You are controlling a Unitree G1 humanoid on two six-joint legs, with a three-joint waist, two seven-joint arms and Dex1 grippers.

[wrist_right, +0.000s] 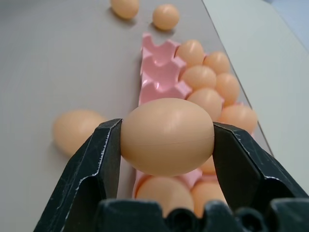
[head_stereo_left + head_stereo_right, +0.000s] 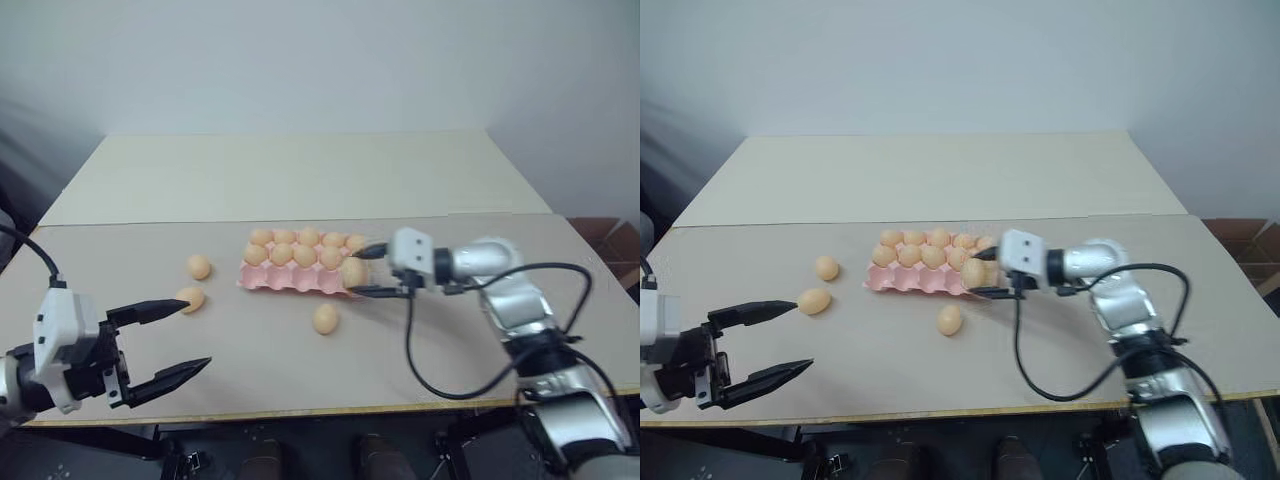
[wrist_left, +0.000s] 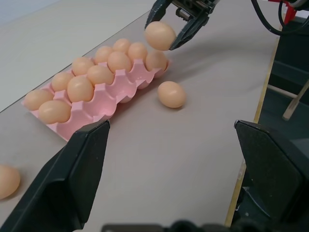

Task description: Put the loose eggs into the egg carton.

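The pink egg carton lies mid-table, its back rows full of eggs and its front cups bare except the rightmost. My right gripper is shut on one pale orange egg, held just above the carton's right end. Three loose eggs rest on the table: two left of the carton, and one in front of it. Near the front left edge my left gripper stands open and empty, its upper fingertip close to the nearer left egg.
A lighter table adjoins the far side. The right arm's black cable loops over the front right of the table. A cardboard box sits past the right edge.
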